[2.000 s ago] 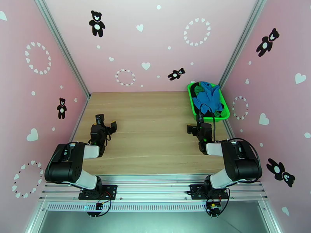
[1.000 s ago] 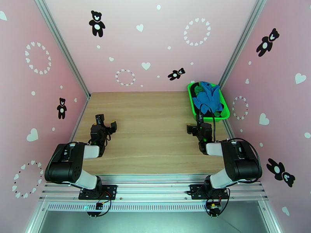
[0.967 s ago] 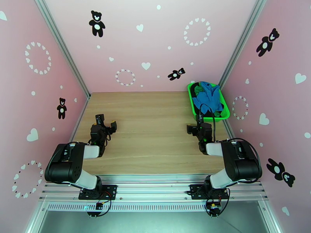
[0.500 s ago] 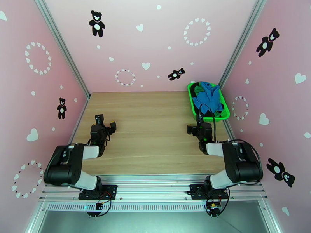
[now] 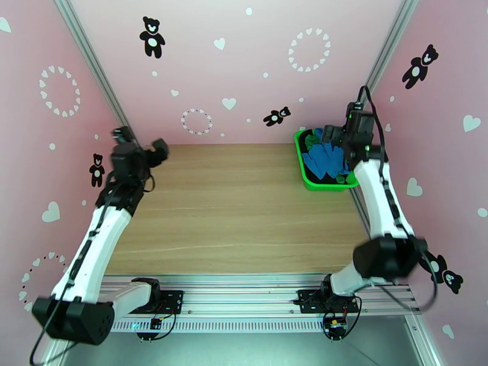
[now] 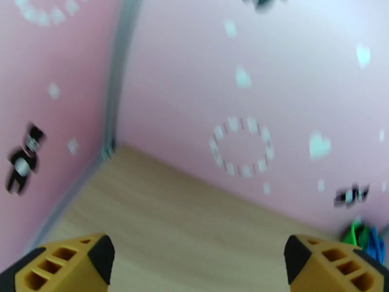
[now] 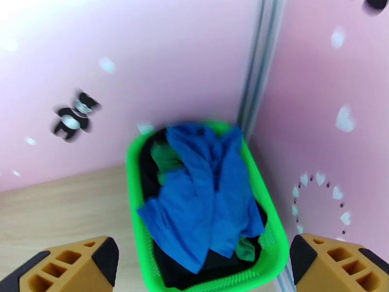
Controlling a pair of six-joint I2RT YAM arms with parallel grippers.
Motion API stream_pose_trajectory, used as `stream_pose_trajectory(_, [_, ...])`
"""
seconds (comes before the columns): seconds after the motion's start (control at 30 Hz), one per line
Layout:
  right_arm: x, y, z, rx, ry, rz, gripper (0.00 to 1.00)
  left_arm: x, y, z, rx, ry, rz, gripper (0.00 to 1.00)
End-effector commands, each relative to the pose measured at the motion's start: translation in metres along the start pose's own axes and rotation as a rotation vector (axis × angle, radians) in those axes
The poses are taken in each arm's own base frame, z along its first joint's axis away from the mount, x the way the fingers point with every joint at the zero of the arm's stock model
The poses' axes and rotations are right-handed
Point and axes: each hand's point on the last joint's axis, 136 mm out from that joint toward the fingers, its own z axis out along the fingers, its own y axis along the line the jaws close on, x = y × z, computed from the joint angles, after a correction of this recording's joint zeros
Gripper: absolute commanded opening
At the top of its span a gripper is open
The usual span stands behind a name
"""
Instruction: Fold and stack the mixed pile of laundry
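1. Blue shirt (image 7: 204, 205): crumpled on top of the pile in the basket (image 7: 132, 191), just below and ahead of the right gripper (image 7: 204, 268). As the topmost piece, it is probably the first to lift.
2. Green garment (image 7: 164, 159): mostly buried under the shirt, showing at the basket's far end and again at its near corner.
3. Black garment (image 7: 177, 272): bottom layer, lining the basket beneath the other two.
4. Right gripper: fingers wide apart and empty, poised above the basket's near end. It looks placed for a downward reach at the shirt.
5. Left gripper (image 5: 143, 144): fingers wide apart and empty, raised high, with the basket well off to its right. It is probably held clear until a garment is brought out.
6. Counter (image 5: 238, 202): light wood, lying below and between the two grippers; the likely folding surface.
7. Change: half a second earlier both arms sat folded low near their bases, with the grippers just above the counter. Now both are stretched up and forward, the right one over the basket. The laundry lies as before, and nothing is folded yet.
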Motion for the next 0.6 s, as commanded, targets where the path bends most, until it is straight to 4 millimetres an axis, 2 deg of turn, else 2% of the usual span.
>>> stream_pose_trajectory(0.0, [0.073, -0.003, 0.045, -0.029, 0.322, 0.031, 0.99, 0.069, -0.006, 0.001, -0.022, 0.244, 0.057, 0.98])
stream_pose_trajectory(0.1, [0.072, -0.006, 0.081, -0.063, 0.323, 0.081, 0.99, 0.084, -0.017, 0.002, 0.000, 0.268, 0.077, 0.98])
stream_pose_trajectory(0.27, [0.081, -0.006, 0.132, -0.066, 0.321, 0.094, 0.98, 0.102, -0.021, 0.006, 0.018, 0.295, 0.091, 0.98])
stream_pose_trajectory(0.4, [0.096, 0.000, 0.164, -0.077, 0.358, 0.112, 0.93, 0.111, -0.018, 0.009, 0.017, 0.307, 0.097, 0.97])
stream_pose_trajectory(0.57, [0.113, 0.007, 0.195, -0.098, 0.387, 0.121, 0.81, 0.114, -0.017, 0.013, 0.010, 0.313, 0.110, 0.95])
